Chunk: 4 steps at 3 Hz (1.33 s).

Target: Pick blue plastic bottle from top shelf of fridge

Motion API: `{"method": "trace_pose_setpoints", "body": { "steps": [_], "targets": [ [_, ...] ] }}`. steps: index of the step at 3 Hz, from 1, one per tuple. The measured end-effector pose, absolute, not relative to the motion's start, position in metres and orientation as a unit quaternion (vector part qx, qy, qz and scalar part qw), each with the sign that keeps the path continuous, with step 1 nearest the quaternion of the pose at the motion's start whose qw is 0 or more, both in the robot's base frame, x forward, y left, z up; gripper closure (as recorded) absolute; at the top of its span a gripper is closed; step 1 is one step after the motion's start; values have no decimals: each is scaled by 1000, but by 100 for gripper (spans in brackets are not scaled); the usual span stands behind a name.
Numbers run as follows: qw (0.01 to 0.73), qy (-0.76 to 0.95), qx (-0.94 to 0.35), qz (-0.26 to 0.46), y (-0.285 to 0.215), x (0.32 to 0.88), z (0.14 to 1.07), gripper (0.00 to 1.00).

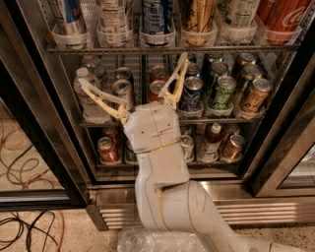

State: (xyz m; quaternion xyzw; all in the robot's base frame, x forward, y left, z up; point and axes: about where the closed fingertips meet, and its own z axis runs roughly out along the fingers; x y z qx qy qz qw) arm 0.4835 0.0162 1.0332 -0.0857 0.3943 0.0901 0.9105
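The blue plastic bottle [114,19], with a pale label of small dark print, stands second from the left in a clear cup holder on the top shelf [167,49] of the fridge [34,123]. Only its lower part shows. A blue-and-white patterned bottle [157,17] stands to its right. My gripper [133,69] is open, its tan fingers [101,98] spread wide in front of the middle rack, below the top shelf and just right of under the bottle. It holds nothing.
A gold bottle [199,17], a green-white bottle [237,12] and a red cola bottle [283,15] fill the top shelf's right side. Cans [221,91] crowd the middle and lower racks. The steel louvred base [266,209] is below. Cables [24,226] lie on the floor at left.
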Motion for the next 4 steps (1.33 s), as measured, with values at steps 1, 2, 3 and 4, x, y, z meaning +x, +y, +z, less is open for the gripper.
{"method": "trace_pose_setpoints", "body": {
  "steps": [1,2,3,4],
  "targets": [
    [911,394,-86,90,16,484,1033,0],
    [913,391,-78,90,22,482,1032,0],
    [920,378,-71,82,34,485,1033,0],
    [927,364,-59,71,50,491,1036,0]
  ]
}}
